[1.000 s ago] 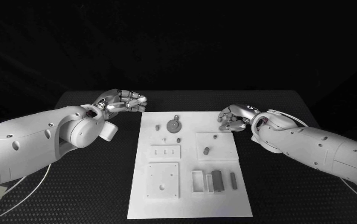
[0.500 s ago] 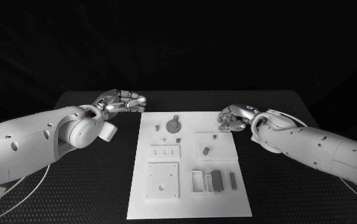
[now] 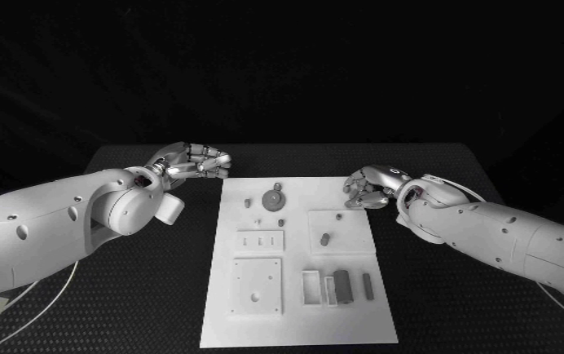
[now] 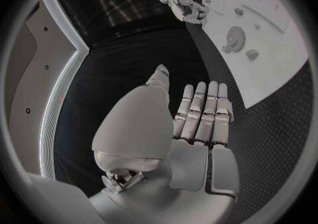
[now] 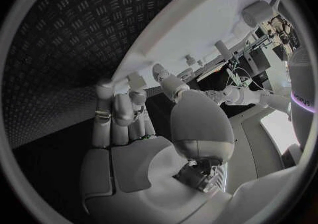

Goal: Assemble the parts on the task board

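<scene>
Black table (image 3: 141, 289) flanks task board (image 3: 300, 321); hands seemingly empty.

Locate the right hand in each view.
Head view: right hand beside the board's far right corner.
Left wrist view: hand small, by a board corner.
Right wrist view: hand in the middle, fingers toward the board.
Shared landmark: that board corner.

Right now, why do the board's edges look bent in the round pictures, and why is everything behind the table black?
Wrist views: fisheye lenses bow the board's straight edges and fill the middle with each hand, left and right. Head view: light falls on the board and table; the background beyond is a black curtain, so it reads black.
</scene>
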Motion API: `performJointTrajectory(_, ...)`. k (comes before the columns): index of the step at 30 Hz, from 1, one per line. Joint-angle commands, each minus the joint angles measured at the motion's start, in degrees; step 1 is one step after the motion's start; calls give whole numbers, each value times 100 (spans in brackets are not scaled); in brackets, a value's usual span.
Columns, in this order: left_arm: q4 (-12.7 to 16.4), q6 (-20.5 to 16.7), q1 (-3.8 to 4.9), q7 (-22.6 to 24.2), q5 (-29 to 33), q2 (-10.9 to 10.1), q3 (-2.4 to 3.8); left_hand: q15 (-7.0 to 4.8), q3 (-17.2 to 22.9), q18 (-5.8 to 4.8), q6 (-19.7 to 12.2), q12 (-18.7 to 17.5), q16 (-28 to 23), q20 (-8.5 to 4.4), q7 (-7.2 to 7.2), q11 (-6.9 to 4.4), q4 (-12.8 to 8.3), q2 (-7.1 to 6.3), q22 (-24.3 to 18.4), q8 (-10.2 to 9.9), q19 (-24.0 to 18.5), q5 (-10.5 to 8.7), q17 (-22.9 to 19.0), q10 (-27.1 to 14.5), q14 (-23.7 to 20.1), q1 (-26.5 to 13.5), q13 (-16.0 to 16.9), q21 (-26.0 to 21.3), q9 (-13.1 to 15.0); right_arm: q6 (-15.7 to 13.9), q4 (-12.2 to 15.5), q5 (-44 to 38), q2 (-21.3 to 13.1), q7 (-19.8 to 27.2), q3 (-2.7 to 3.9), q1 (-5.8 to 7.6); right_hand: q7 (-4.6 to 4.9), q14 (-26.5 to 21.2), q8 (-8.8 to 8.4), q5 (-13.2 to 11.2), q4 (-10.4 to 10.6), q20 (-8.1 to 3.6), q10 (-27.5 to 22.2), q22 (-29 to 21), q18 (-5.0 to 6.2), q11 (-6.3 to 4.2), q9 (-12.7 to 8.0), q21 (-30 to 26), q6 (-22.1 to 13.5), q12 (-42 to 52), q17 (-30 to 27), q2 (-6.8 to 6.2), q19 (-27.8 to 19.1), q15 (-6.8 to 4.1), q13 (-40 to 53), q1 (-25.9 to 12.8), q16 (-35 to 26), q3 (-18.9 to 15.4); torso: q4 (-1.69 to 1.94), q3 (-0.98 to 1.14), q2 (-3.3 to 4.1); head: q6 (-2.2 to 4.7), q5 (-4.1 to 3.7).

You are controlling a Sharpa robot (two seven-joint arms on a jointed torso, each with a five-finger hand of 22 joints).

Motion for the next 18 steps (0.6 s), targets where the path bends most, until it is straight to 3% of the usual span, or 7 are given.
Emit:
performJointTrajectory(1, 15, 103, 4, 26, -16, 4, 4, 6, -44, -18, -7, -27, -4, 5, 27, 28, -3, -2, 8, -28, 31, 0, 9, 3, 48, 71, -9, 25, -11, -271, 28, 80, -8, 25, -11, -19, 198, 3, -77, 24, 52, -19, 9, 94, 267, 60, -10, -16, -338, -10, 2, -109, 29, 68, 1, -39, 10, -13, 2, -1, -2, 13, -7)
performJointTrajectory(8, 17, 94, 4, 24, -16, -11, 4, 6, -47, -18, -11, -29, -6, 6, 22, 29, -3, -3, 8, -33, 31, 0, 9, 2, 47, 70, -10, 24, -14, -844, 211, 210, -70, 5, -10, -30, 256, -3, -132, 23, 271, -15, -13, 92, 267, 117, -39, -20, -432, 8, 13, -329, 45, 125, 12, -303, 33, -68, -2, 2, -1, 23, -19)
performJointTrajectory(18, 33, 104, 4, 23, -16, -29, 4, 6, -52, -17, -28, -31, -9, 5, 12, 29, -2, -4, 9, -49, 33, 0, 11, 5, 49, 72, -11, 22, -23, -1529, 582, 239, -273, -349, -9, -118, 229, 7, -77, 24, 318, -46, -3, 96, 267, 91, -13, -12, -348, 27, 19, -301, 65, 101, 13, -358, 52, -102, -4, 2, -1, 28, -28)
